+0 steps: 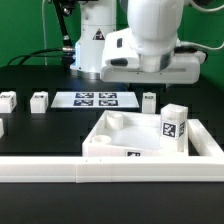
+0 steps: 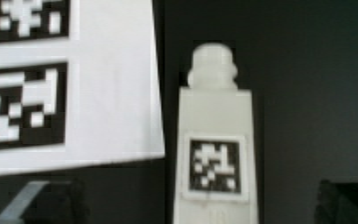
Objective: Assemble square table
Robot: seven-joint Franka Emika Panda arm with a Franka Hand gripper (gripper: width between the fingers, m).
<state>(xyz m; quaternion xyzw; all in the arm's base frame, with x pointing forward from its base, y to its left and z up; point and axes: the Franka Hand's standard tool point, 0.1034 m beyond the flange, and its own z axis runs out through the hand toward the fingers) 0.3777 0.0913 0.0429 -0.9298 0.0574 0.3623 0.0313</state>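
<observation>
Claw (image 2: pixel 194 203) is wide open and holding nothing. Its fingertips (image 2: pixel 34 200) flank a leg (image 2: pixel 215 140) and are clear of it. That leg is just beside the marker board (image 2: pixel 51 80) and has a peg (image 2: pixel 215 65) on one end. The square top (image 1: pixel 105 148) is on the tabletop (image 1: pixel 40 135) at the exterior view's right, against the border rail (image 1: pixel 60 170). A second leg (image 1: pixel 174 127) stands upright at its right side; can't tell if it's socketed. Spare legs (image 1: pixel 39 101) are loose on the exterior view's left of the board. My read: the leg is light, rigid, smooth plastic and could twist in the pinch. I'd grip the flat sides mid-body, off the peg, leaving the peg free for a corner socket.
</observation>
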